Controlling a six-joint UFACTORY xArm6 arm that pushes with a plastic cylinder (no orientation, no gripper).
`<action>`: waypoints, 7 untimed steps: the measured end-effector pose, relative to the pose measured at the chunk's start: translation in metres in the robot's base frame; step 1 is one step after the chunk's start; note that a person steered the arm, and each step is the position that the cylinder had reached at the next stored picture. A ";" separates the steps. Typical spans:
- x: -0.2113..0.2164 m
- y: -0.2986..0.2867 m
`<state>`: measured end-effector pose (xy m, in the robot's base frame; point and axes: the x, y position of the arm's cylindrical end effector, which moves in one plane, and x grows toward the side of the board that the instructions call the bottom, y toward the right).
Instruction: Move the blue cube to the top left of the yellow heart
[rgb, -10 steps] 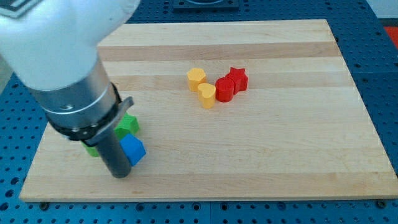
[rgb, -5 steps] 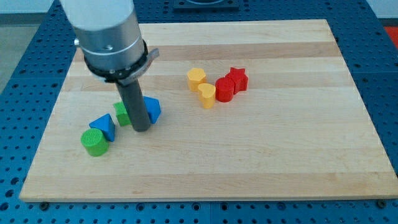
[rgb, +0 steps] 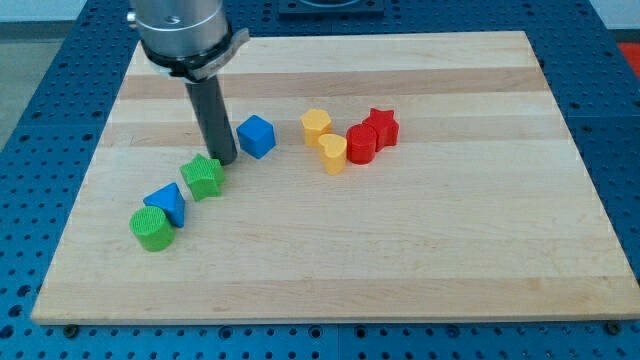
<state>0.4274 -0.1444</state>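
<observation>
The blue cube (rgb: 256, 136) lies on the wooden board (rgb: 400, 250), left of the yellow blocks. The yellow heart (rgb: 332, 154) sits just right of centre, with a yellow hexagonal block (rgb: 316, 125) touching it at its upper left. The cube is a short gap to the left of that yellow block. My tip (rgb: 223, 159) is just left of the blue cube and slightly below it, close to its left face. The tip also stands right above the green star (rgb: 203, 177).
A red cylinder (rgb: 362, 144) and a red star (rgb: 381, 127) sit right of the yellow heart. A blue triangular block (rgb: 166, 203) and a green cylinder (rgb: 151, 228) lie at the lower left, below the green star.
My tip has moved up and to the right across the board, pushing the blue cube from the lower left toward the yellow blocks. The green star, blue triangle and green cylinder are now uncovered.
</observation>
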 end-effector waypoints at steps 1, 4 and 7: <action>0.000 -0.029; -0.029 -0.007; -0.029 0.077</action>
